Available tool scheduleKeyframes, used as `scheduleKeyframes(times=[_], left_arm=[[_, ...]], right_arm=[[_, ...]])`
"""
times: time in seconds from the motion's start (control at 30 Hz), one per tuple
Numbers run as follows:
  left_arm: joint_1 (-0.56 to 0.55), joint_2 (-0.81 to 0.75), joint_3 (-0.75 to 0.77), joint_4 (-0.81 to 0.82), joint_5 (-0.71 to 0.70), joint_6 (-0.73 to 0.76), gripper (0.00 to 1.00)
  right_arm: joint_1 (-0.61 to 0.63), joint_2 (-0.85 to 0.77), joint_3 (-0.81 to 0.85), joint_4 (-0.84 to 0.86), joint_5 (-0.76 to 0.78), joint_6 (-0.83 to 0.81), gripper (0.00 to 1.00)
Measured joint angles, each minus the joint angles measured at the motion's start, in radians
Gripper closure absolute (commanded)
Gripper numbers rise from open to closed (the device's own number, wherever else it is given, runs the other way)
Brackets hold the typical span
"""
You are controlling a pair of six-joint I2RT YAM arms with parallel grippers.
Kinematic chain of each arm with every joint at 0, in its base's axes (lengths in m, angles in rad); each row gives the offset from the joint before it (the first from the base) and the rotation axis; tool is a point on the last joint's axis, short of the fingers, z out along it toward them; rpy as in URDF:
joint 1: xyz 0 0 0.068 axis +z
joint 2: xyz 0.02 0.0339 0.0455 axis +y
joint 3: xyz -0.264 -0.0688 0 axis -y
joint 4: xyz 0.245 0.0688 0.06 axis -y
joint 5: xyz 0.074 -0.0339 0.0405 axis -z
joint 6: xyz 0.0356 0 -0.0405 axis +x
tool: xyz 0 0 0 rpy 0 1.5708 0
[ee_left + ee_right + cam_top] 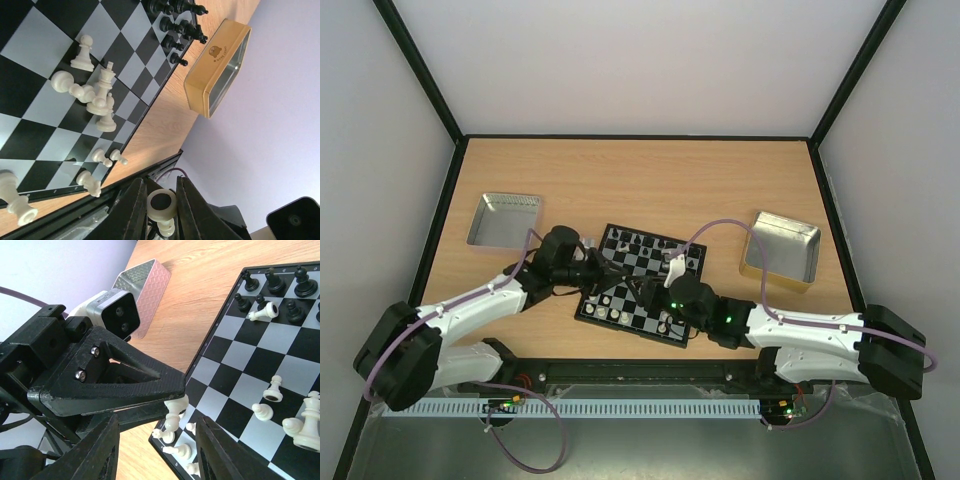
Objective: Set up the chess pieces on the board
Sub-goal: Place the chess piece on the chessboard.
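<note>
The board lies at the table's centre. Black pieces stand along its far edge, and they also show in the left wrist view. White pieces sit near its near edge. My left gripper is shut on a white piece whose round base faces the camera. It hovers over the board's left half. My right gripper is open and empty, just right of it. One white piece lies toppled among the black ones. Several white pieces stand or lie mid-board.
A silver tray stands left of the board and a gold-sided tin tray right of it. The two grippers face each other closely over the board. In the right wrist view the left gripper fills the near field.
</note>
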Motion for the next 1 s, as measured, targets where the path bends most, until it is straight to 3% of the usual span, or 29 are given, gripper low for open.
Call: scheduleKeyframes(times=[0.73,1.0], left_arm=[[0.0,-0.013,-0.029,0.065,0.014,-0.092,0.84],[0.002,-0.019,-0.03,0.073,0.013,-0.1,0.8]], right_arm=[[0.0,0.082,0.044,-0.006,0.002,0.007,0.84],[-0.002,0.11,0.068,-0.021,0.018,0.006,0.98]])
